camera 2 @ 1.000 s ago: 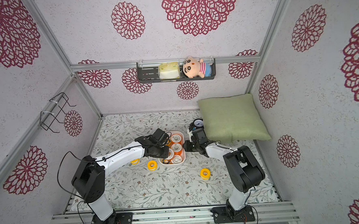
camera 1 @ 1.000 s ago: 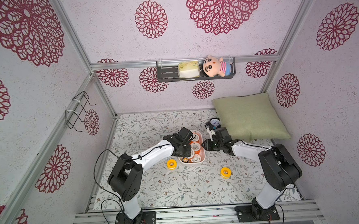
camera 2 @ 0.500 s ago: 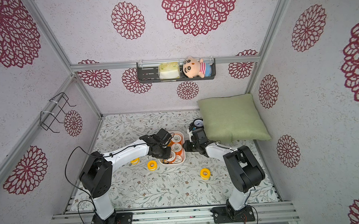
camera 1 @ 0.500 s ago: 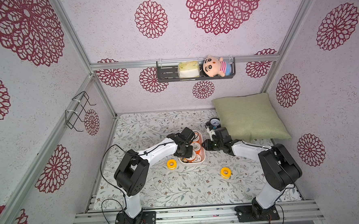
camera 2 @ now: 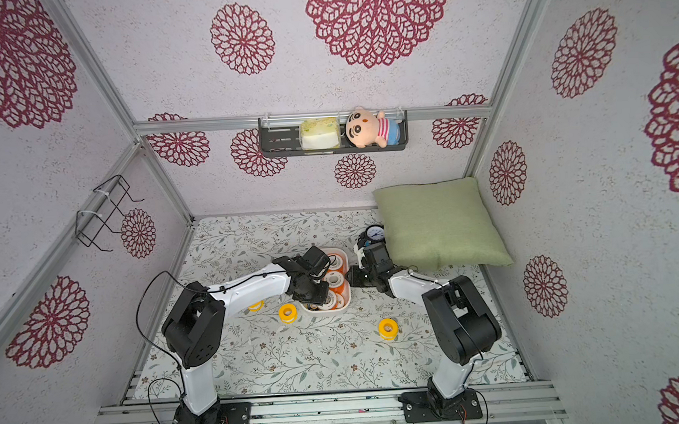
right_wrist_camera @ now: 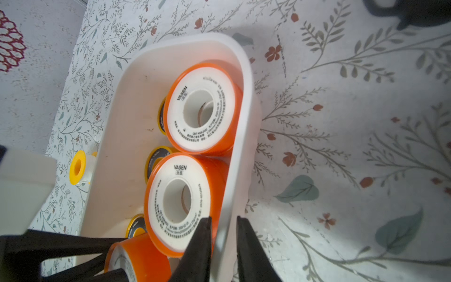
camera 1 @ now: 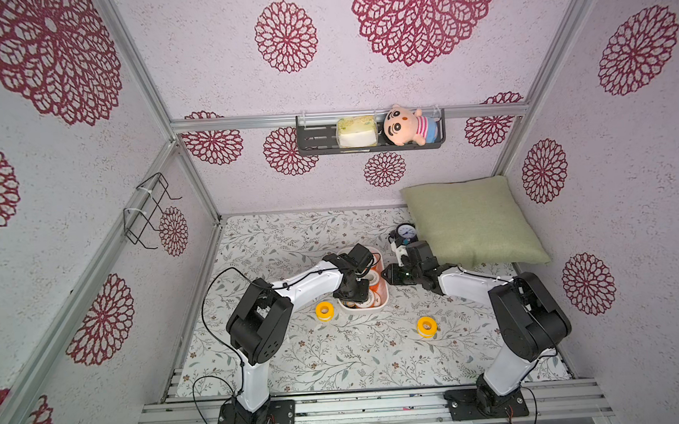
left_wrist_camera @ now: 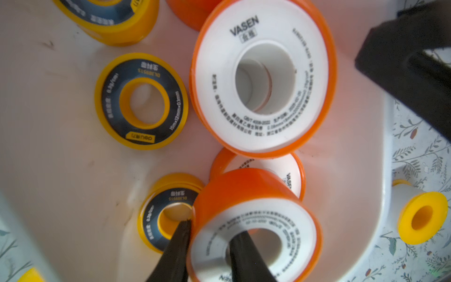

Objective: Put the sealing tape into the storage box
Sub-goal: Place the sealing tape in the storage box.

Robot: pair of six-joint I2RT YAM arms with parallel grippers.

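Note:
The white storage box point(camera 1: 381, 303) stands mid-table and holds several sealing tape spools: orange-rimmed white ones point(left_wrist_camera: 263, 78) and yellow ones with black faces point(left_wrist_camera: 141, 100). My left gripper point(left_wrist_camera: 210, 244) hangs over the box's near end, shut on an orange-rimmed spool point(left_wrist_camera: 256, 219), one finger through its hole and one outside the rim. My right gripper point(right_wrist_camera: 223, 244) is shut on the box's right wall point(right_wrist_camera: 244, 102), one finger inside and one outside. Two yellow spools point(camera 1: 325, 310) point(camera 1: 427, 327) lie loose on the table. A third yellow spool point(camera 2: 256, 305) peeks from under the left arm.
A green pillow point(camera 1: 470, 222) fills the back right corner, with a round black clock point(camera 1: 406, 230) at its edge just behind the right wrist. A dark shelf point(camera 1: 369, 133) with a doll hangs on the back wall. A wire rack point(camera 1: 146, 211) juts from the left wall.
My left arm has swung its elbow to the right, carrying the held spool lower over the box's near end. The right arm has stayed on the box wall.

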